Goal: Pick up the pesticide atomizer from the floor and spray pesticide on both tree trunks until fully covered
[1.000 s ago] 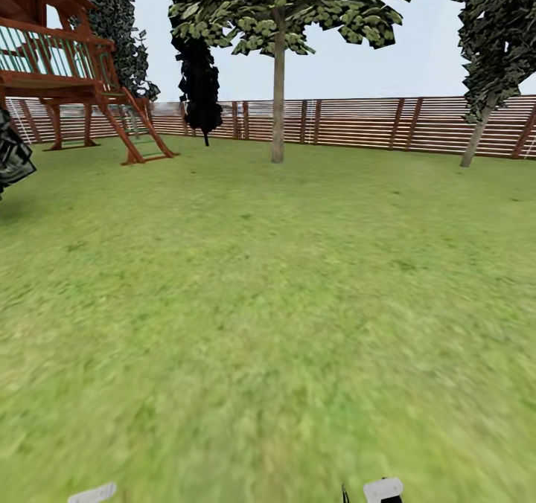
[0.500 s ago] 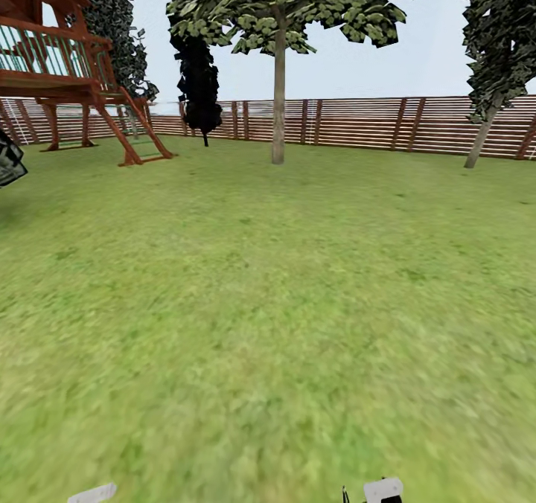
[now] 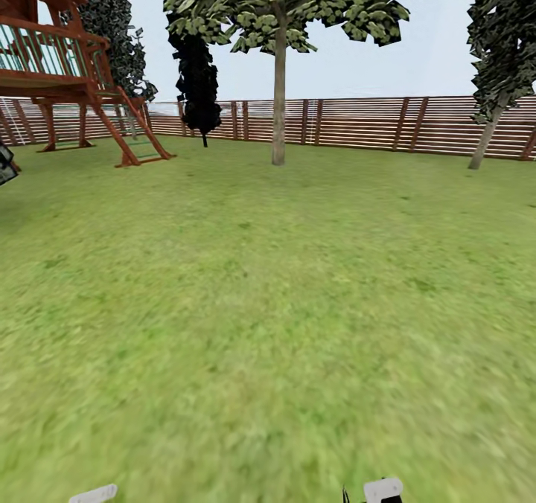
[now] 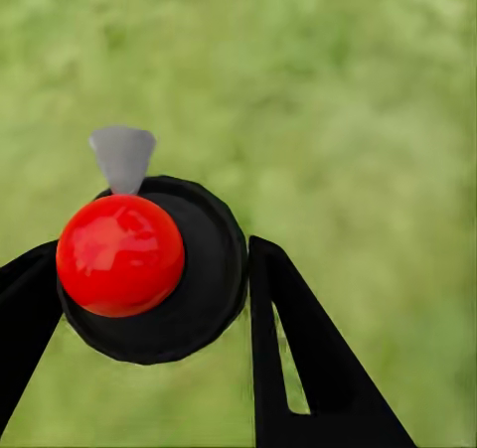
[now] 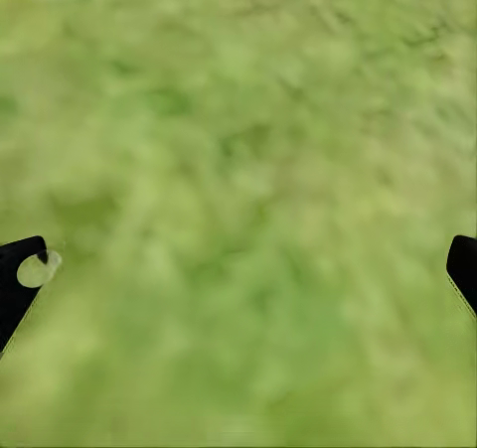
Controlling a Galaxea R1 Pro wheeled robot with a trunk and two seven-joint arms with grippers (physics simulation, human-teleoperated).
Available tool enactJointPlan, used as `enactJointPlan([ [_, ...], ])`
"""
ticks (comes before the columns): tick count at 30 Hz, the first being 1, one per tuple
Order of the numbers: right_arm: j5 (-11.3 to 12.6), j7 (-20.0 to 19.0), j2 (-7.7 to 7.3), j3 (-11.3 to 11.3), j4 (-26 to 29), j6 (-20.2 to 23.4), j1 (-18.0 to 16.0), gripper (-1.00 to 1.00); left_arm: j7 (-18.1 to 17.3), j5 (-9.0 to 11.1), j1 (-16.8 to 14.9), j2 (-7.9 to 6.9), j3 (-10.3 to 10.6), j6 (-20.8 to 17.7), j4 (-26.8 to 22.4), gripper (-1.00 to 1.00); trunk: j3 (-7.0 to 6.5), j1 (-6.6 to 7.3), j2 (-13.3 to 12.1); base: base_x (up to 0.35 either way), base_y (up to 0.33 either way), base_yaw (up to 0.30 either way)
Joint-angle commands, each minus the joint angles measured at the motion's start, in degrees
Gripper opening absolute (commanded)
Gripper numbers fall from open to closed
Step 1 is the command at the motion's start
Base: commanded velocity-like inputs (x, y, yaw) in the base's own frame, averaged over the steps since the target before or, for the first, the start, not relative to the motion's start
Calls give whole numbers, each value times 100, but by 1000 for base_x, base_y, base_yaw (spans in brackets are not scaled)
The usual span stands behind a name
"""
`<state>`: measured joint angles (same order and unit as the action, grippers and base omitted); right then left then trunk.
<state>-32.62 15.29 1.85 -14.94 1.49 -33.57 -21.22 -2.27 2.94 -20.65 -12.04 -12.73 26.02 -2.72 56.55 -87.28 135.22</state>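
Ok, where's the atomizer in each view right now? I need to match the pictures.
Left wrist view: atomizer, red ball on black disc, between the left gripper's fingers, above the lawn.
Head view: lawn ahead, tree trunk before the fence.
Right wrist view: lawn between the open right gripper's fingers.
Shared landmark: the lawn.

The right pincer (image 5: pixel 238 269) shows just 2 tips, cut off at the edges.
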Motion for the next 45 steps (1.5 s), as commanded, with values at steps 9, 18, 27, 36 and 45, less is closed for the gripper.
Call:
enactJointPlan([
  [9,-2,0,0,0,0,0,1,100,-1,-4,0,-2,-1,0,-1,-100,0,0,0,335,0,0],
  [18,-3,0,0,0,0,0,0,100,-1,4,0,0,-1,-5,-1,-100,0,0,0,335,0,0],
  [27,-3,0,0,0,0,0,1,100,-1,4,0,-5,-1,-5,-1,-100,0,0,0,338,0,0],
  [36,-1,0,0,0,0,0,0,100,-1,4,0,-9,-1,-8,-6,-100,0,0,0,339,0,0],
  [45,-2,0,0,0,0,0,-2,100,-1,4,0,-9,-1,-6,-2,-100,0,0,0,339,0,0],
])
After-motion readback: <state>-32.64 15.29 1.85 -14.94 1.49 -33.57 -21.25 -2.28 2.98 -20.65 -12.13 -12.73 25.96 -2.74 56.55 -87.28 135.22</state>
